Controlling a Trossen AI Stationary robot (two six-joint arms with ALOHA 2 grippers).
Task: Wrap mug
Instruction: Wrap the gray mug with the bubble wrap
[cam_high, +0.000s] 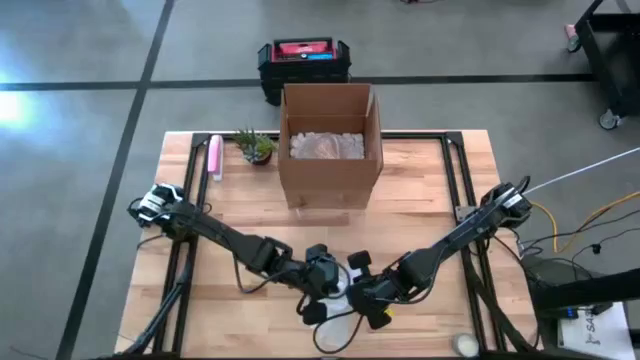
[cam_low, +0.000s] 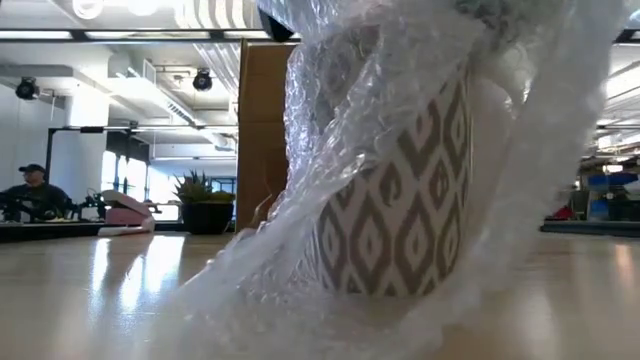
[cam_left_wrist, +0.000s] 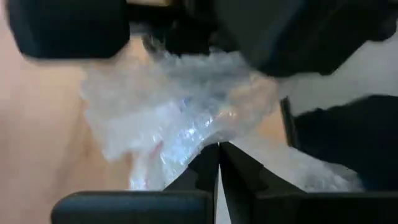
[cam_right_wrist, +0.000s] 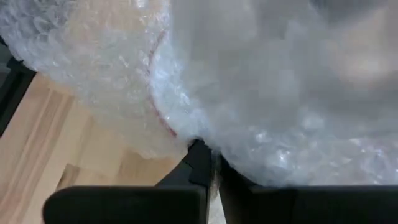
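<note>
A: Where's the grey-patterned white ceramic mug (cam_low: 400, 200)?

B: Between both grippers, inside clear bubble wrap (cam_low: 330, 250). Left fingers (cam_left_wrist: 202, 171) and right fingers (cam_right_wrist: 200, 163) pinch the film shut.

A: Handling?

B: Fragile mug, slippery limp wrap; grip film edges.

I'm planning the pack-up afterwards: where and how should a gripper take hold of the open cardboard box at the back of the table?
Probably by a side wall of the cardboard box, near its top edge. It stands upright with its top open, so one finger can drop inside and one outside, coming straight down. The wall toward the potted plant looks tighter; the opposite wall has bare table beside it.
</note>
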